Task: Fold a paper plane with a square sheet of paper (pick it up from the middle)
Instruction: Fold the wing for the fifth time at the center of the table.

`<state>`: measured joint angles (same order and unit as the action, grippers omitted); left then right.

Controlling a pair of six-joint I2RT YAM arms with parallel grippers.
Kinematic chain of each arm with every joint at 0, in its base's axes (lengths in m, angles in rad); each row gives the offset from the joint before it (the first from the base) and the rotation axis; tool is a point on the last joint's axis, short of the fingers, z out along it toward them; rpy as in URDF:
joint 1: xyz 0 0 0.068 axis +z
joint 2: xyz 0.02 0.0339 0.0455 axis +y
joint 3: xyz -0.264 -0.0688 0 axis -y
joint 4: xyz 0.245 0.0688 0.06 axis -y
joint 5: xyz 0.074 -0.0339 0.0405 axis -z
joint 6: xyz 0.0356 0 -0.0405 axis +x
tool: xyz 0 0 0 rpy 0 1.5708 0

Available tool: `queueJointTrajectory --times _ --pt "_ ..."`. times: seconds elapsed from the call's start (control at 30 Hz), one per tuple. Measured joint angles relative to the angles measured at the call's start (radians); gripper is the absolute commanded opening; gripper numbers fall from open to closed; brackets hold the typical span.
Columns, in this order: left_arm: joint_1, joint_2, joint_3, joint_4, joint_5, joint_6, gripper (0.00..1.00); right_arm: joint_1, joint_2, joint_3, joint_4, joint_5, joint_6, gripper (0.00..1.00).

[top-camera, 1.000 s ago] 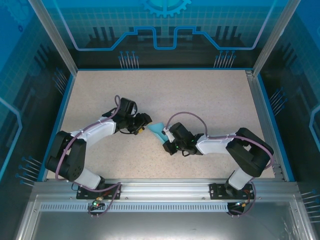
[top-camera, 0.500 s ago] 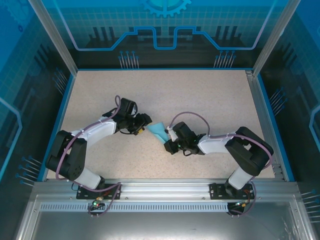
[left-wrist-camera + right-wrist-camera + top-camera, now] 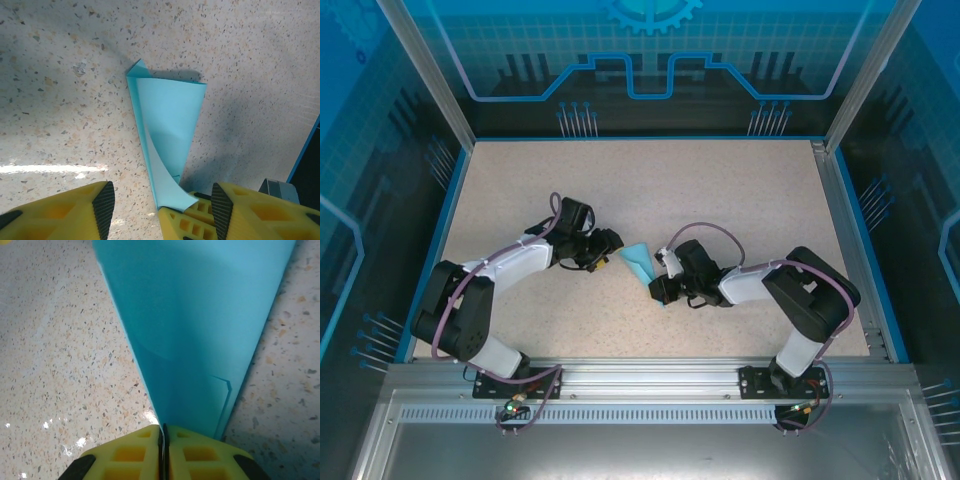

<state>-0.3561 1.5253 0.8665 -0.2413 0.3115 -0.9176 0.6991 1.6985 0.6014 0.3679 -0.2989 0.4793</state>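
Paper plane [image 3: 190, 340] tip hidden between right jaws; wide end cut off at top edge.

The table [image 3: 740, 190] is showing a sandy, speckled top with a blue edge running around it. The folded light blue paper plane [image 3: 638, 262] is sitting near its middle, throwing a small shadow. It is hard to tell if it is lying flat.
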Motion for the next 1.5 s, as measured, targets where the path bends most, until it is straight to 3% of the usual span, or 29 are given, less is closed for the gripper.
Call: queueJointTrajectory --times 0.27,0.57,0.97,1.2,1.37,1.5 --pt "0.0 0.015 -0.001 0.023 0.035 -0.005 0.61 0.0 0.0 0.0 -0.001 -0.001 -0.005 0.15" --pt "-0.009 0.167 0.048 0.014 0.079 -0.008 0.6 0.016 -0.004 0.012 -0.027 0.02 -0.035 0.18" --pt "-0.009 0.256 0.113 -0.034 0.078 0.004 0.12 0.028 -0.01 0.038 -0.079 0.038 -0.066 0.23" --pt "-0.009 0.258 0.114 -0.042 0.078 0.001 0.0 0.034 -0.032 0.071 -0.167 0.079 -0.089 0.28" --pt "-0.009 0.258 0.114 -0.042 0.078 0.002 0.0 0.056 -0.034 0.102 -0.213 0.109 -0.108 0.29" --pt "-0.009 0.258 0.114 -0.042 0.079 0.002 0.0 0.067 -0.034 0.11 -0.23 0.129 -0.118 0.23"
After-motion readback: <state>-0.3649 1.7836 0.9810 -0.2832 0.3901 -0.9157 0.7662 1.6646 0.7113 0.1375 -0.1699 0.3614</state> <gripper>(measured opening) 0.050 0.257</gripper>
